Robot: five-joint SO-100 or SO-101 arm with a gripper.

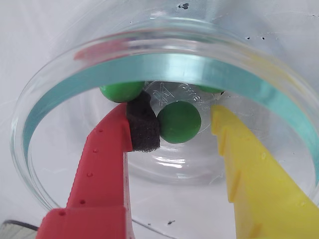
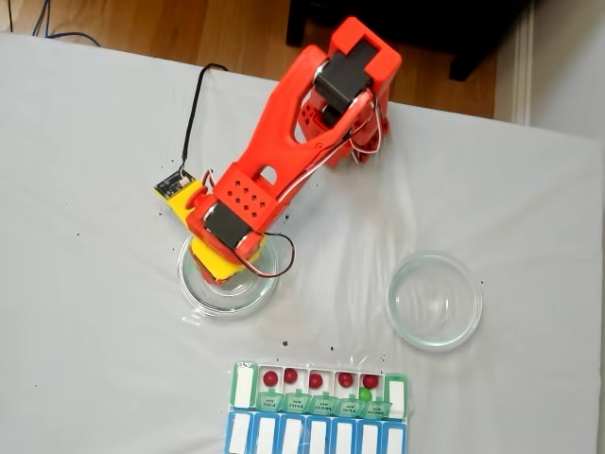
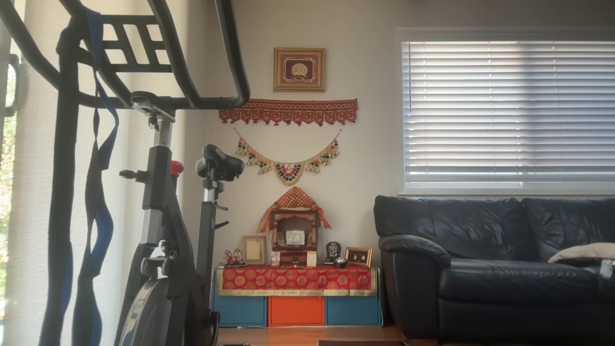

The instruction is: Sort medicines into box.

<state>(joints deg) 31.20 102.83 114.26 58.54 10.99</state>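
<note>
In the wrist view my gripper reaches down into a clear glass dish and stands open. A green medicine ball lies between the fingers. The black foam pad on the red finger is against the ball's left side, and the yellow finger stays a small gap off its right. A second green ball lies behind the red finger, and another green one peeks out at the back. In the fixed view the gripper sits over the left dish. The box holds several dark red balls and one green ball.
A second glass dish stands empty to the right of the first in the fixed view. The box lies at the front table edge with its green lids flipped open and a blue-lidded row below. The arm's base and a black cable are at the back.
</note>
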